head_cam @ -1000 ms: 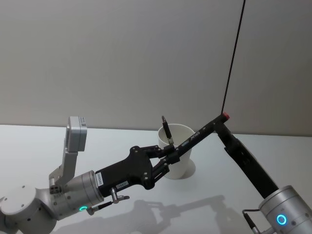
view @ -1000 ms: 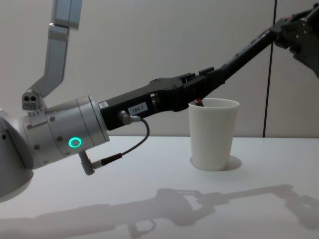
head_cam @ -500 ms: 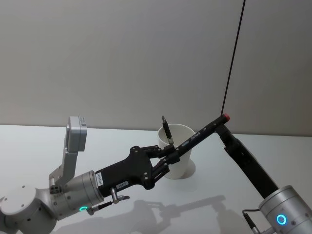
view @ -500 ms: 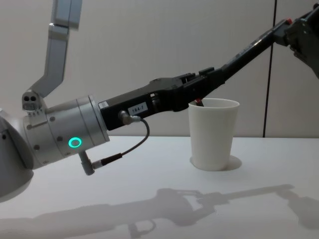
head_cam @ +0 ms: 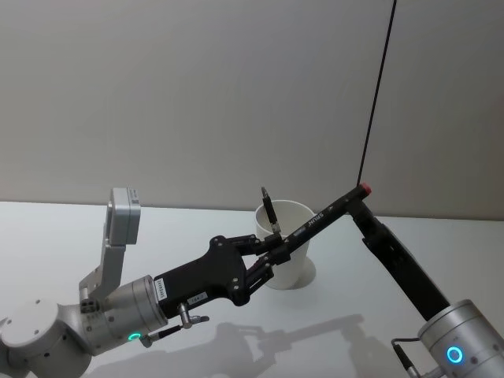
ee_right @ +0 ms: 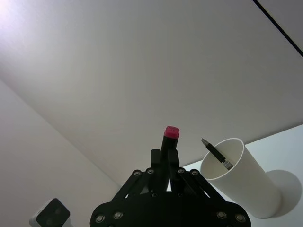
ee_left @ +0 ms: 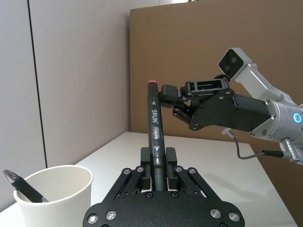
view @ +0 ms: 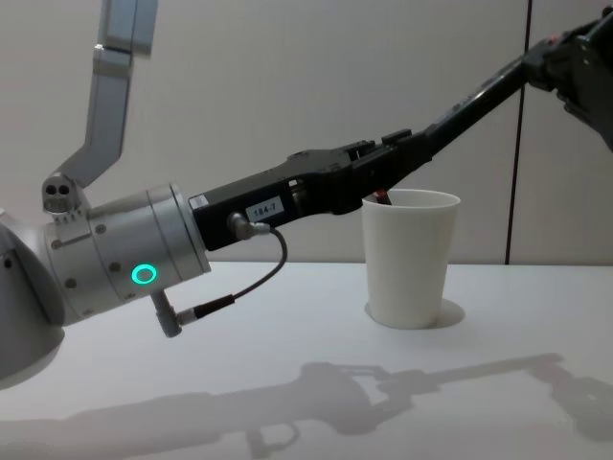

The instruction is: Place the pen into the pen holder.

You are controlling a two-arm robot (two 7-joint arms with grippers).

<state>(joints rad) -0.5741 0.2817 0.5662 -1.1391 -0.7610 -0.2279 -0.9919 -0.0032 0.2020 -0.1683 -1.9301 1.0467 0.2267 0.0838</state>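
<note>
White pen holder (head_cam: pixel 294 271); black pen (head_cam: pixel 327 211), tip seemingly pink.

Bright light lays soft shadows on the table (view: pixel 316 331).

The word "SRUN" is printed in white along the barrel of the pen (ee_left: pixel 155 123) — the small marks beside it cannot be made out. A white label (view: pixel 263 208) on the left arm (view: pixel 115 259) is marked "184-7".
</note>
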